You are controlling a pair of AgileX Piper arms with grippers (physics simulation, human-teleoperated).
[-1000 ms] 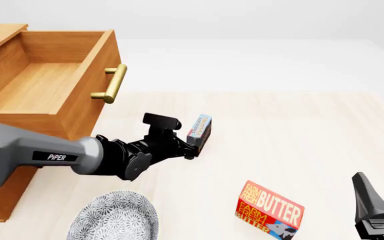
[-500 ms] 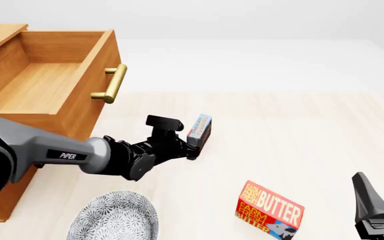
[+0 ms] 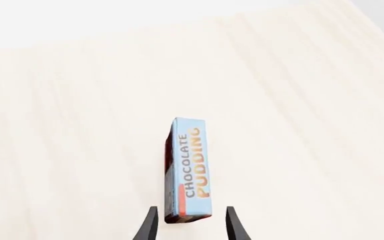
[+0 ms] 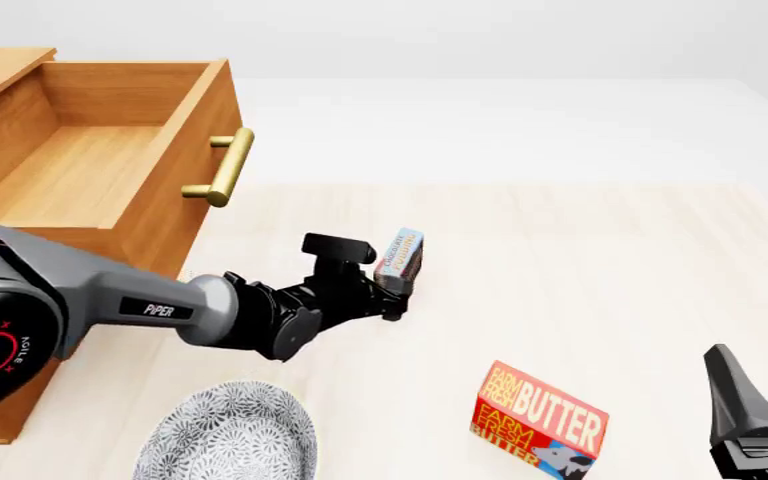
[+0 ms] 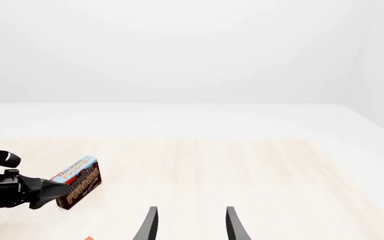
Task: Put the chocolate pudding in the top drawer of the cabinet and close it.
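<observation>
Left claw (image 4: 387,290) sat spread around the pudding box (image 4: 399,258) mid-frame, not clamped; light stiff carton, best pinched across its thin faces

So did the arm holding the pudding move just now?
Yes. The left gripper crept a little rightward, away from the cabinet, toward the chocolate pudding, which stayed put.

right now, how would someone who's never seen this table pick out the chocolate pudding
Start at the wooden cabinet with its open top drawer; on the table beyond its corner, the left gripper meets a small thin box, the chocolate pudding. It is light blue, unlike the larger red butter box nearer the camera.
</observation>
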